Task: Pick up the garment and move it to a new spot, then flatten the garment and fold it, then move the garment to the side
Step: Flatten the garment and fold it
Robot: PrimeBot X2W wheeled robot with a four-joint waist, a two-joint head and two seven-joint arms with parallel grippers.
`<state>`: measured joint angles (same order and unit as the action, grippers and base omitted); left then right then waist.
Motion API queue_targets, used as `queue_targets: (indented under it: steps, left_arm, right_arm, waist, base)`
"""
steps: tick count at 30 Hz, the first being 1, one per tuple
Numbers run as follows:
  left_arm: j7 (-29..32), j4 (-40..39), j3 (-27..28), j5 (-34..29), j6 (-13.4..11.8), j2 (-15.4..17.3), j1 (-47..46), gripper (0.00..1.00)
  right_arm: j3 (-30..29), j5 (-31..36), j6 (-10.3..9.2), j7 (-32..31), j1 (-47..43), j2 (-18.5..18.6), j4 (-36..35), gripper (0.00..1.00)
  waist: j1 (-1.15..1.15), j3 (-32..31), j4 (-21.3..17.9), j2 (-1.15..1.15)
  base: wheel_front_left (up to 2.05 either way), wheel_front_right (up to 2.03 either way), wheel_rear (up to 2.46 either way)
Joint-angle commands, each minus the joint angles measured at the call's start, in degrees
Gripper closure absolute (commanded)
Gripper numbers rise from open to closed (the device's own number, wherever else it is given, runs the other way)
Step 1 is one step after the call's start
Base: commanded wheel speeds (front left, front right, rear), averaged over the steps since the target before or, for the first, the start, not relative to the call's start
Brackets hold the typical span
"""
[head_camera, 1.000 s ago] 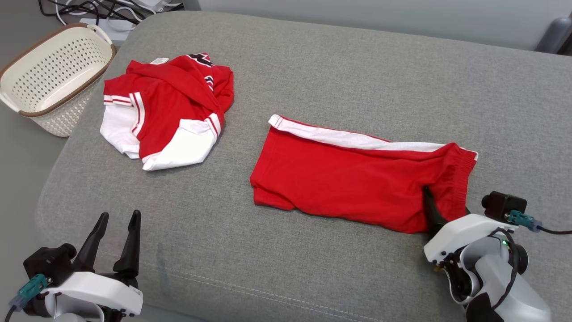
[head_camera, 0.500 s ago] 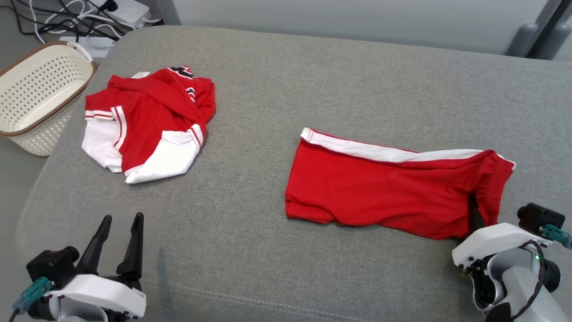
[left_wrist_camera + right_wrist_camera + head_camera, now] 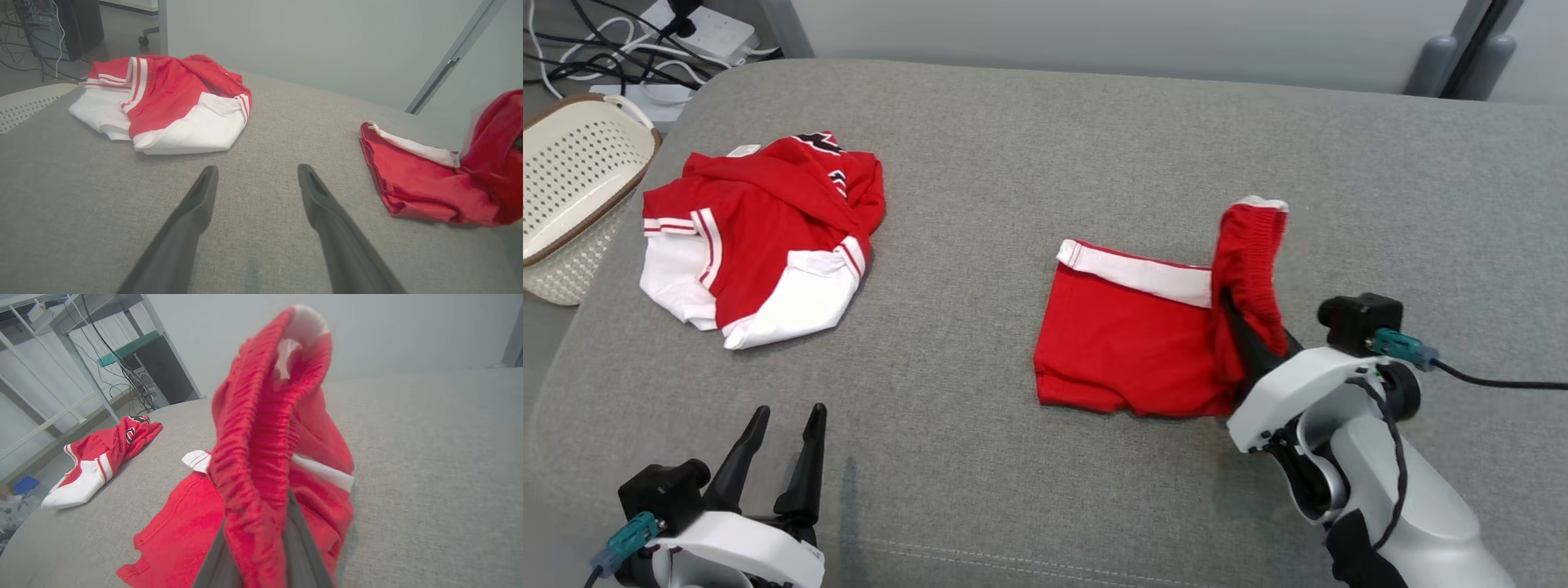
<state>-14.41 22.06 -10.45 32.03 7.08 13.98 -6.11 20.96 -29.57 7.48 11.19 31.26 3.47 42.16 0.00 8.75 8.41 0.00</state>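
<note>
The garment, a pair of red shorts (image 3: 1127,343) with a white side stripe, lies on the grey cushion (image 3: 1013,163) right of centre. My right gripper (image 3: 1227,304) is shut on the elastic waistband (image 3: 1254,253) and holds that end up, curled over the flat leg part. In the right wrist view the waistband (image 3: 261,416) stands upright between the fingers of the right gripper (image 3: 261,539), whose tips are buried in cloth. My left gripper (image 3: 789,412) rests open near the cushion's front left, holding nothing; its own view shows the left gripper (image 3: 257,171) over bare cushion, with the shorts (image 3: 412,188) to its right.
A crumpled red and white jersey (image 3: 760,237) lies at the back left of the cushion. A cream perforated basket (image 3: 572,180) stands off the left edge, with cables and a power strip (image 3: 711,28) behind it. Bare cushion lies between the two garments.
My right gripper closed on the waistband, lifted it and carried it left, so the right end of the shorts now stands up. The head camera shifted. The left gripper stayed open.
</note>
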Motion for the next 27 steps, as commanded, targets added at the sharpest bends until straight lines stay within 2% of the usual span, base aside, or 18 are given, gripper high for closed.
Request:
queue_targets:
  steps: [1, 5, 13, 15, 16, 17, 18, 21, 27]
  left_arm:
    - [-0.59, -1.07, 1.79, 0.13, 0.40, 1.47, -1.52, 0.00]
    - [-0.59, -1.21, 0.19, 0.83, 0.41, 1.20, -2.02, 0.00]
    - [-0.59, 0.70, -3.33, 3.22, 0.41, 1.21, -3.19, 0.00]
    - [-0.59, 1.26, -3.51, 3.84, 0.41, 1.56, -3.40, 0.00]
    - [-0.59, 1.40, -3.46, 4.02, 0.41, 1.79, -3.47, 0.00]
    - [-0.59, 1.49, -3.39, 4.19, 0.41, 1.98, -3.53, 0.00]
    - [-0.59, 1.61, -3.43, 4.31, 0.41, 2.13, -3.63, 0.00]
    - [-0.59, 2.03, -2.50, 4.56, 0.41, 2.35, -3.99, 0.00]
    - [-0.59, 1.56, -0.64, 3.41, 0.41, 1.90, -3.65, 0.00]
  right_arm:
    - [1.69, -0.78, 0.01, -0.18, 1.63, -0.59, -1.67, 1.00]
    - [6.85, -2.94, 0.01, -1.69, 4.81, -0.59, -0.37, 1.00]
    - [10.28, -2.41, 0.01, -1.74, 9.96, -0.59, 9.04, 0.98]
    - [10.54, -2.97, 0.01, -1.55, 10.37, -0.59, 10.82, 0.87]
    - [10.90, -2.87, 0.01, -1.67, 10.70, -0.59, 11.80, 0.69]
    - [11.19, -2.97, 0.01, -1.60, 10.99, -0.59, 12.52, 0.37]
    - [11.52, -3.16, 0.01, -1.49, 11.25, -0.59, 13.05, 0.00]
    - [13.58, -3.56, 0.01, -0.86, 12.67, -0.59, 13.03, 0.00]
    - [14.00, -3.86, 0.01, 0.85, 15.18, -0.59, 10.45, 0.00]
  waist:
    - [0.00, 0.19, 0.69, 0.00]
    - [0.00, 0.63, 3.47, 0.00]
    - [0.00, 1.58, 10.18, 0.00]
    - [0.00, 1.90, 11.24, 0.00]
    - [0.00, 2.14, 11.55, 0.00]
    - [0.00, 2.29, 11.73, 0.00]
    - [0.00, 2.39, 11.87, 0.00]
    - [0.00, 2.29, 11.48, 0.00]
    - [0.00, 0.97, 9.01, 0.00]
  base:
    - [0.00, 0.00, 0.00]
    - [0.00, 0.00, 0.00]
    - [0.00, 0.00, 0.00]
    - [0.00, 0.00, 0.00]
    - [0.00, 0.00, 0.00]
    - [0.00, 0.00, 0.00]
    - [0.00, 0.00, 0.00]
    - [0.00, 0.00, 0.00]
    - [0.00, 0.00, 0.00]
